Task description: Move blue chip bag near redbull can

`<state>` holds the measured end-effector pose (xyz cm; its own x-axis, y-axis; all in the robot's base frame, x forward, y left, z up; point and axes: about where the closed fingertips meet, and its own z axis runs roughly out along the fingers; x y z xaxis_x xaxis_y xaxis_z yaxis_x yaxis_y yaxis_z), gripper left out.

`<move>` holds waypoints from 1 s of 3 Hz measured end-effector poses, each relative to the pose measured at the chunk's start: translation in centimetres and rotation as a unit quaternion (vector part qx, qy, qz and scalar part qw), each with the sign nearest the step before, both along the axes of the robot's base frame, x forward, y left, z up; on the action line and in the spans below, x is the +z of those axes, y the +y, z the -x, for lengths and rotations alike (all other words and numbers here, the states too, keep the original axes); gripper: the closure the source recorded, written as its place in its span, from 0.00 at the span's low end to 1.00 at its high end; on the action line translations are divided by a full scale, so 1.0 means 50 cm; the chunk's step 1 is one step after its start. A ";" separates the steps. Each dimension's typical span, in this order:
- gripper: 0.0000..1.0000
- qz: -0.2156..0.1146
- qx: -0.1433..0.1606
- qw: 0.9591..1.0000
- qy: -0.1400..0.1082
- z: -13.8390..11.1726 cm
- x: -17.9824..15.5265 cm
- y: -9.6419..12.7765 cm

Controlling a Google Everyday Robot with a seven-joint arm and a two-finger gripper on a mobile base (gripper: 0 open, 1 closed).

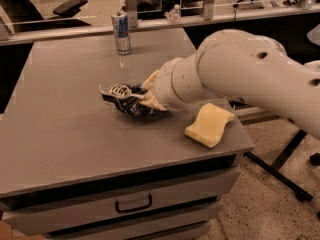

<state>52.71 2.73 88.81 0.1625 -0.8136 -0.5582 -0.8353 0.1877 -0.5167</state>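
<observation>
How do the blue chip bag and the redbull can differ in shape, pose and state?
The blue chip bag is crumpled and lies low mid-table; the redbull can is a cylinder standing upright near the far edge. The bag is dark blue with white print; the can silver and blue. The gripper is shut on the bag; the can stands free. Both share the grey table.

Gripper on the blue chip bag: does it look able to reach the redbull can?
Probably yes. The gripper holds the blue chip bag mid-table; only bare table lies between it and the redbull can at the far edge. The sponge sits off to the other side.
</observation>
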 end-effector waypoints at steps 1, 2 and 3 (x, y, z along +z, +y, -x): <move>1.00 0.005 -0.016 0.996 -0.093 -0.119 0.084 -0.015; 1.00 0.009 -0.025 0.991 -0.134 -0.182 0.120 -0.020; 1.00 0.015 -0.027 0.987 -0.160 -0.260 0.128 -0.018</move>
